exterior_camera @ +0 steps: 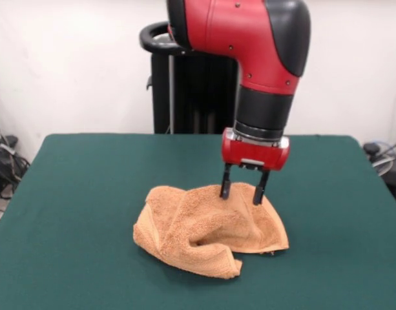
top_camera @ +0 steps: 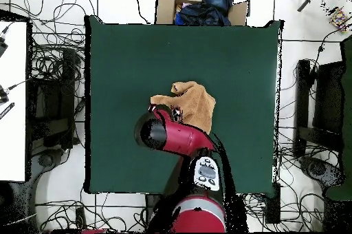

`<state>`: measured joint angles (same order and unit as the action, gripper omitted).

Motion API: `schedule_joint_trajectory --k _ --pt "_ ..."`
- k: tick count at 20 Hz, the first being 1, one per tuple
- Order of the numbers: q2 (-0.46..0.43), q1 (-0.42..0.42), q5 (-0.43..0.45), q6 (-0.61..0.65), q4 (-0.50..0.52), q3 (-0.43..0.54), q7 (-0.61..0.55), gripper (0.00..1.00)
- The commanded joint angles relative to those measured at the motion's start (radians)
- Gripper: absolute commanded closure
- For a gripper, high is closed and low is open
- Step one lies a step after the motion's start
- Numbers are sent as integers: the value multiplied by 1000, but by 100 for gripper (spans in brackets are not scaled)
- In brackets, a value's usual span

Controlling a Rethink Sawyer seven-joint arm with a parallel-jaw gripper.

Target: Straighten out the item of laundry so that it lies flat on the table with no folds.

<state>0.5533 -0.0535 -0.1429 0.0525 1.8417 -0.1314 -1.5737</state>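
- Towel [exterior_camera: 210, 226]: orange-tan terry, crumpled in a rumpled heap with several folds; not flat.
- Position on table [exterior_camera: 68, 194]: roughly mid-table in the front view, well clear of every edge. The overhead view places the towel [top_camera: 191, 104] near the centre as well, slightly toward the robot-side edge.
- Long axis: in the front view the heap runs across the picture, parallel to the table's long edges. One folded flap juts toward the camera-side edge; a rolled lobe bulges at the picture's left end.
- Relation to gripper [exterior_camera: 242, 190]: the gripper stands upright over the heap's far upper ridge, toward its right end in the front view. Both black fingers [exterior_camera: 225, 183] point straight down, their tips above the cloth.
- Gripper state: fingers spread apart with a clear gap between them. No cloth is pinched between the tips.
- Arm [exterior_camera: 262, 58]: red and black, descending from above to the gripper. In the overhead view it covers the towel's robot-side part.
- Table top: dark green.
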Motion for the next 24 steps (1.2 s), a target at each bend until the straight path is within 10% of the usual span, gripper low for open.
schedule_joint_trajectory --k 1,16,24 --pt "-46 60 3 87 -26 -68 -157 0" --pt "-185 -81 109 75 -33 133 -67 0" --pt "-309 -183 98 303 -82 267 -10 0"
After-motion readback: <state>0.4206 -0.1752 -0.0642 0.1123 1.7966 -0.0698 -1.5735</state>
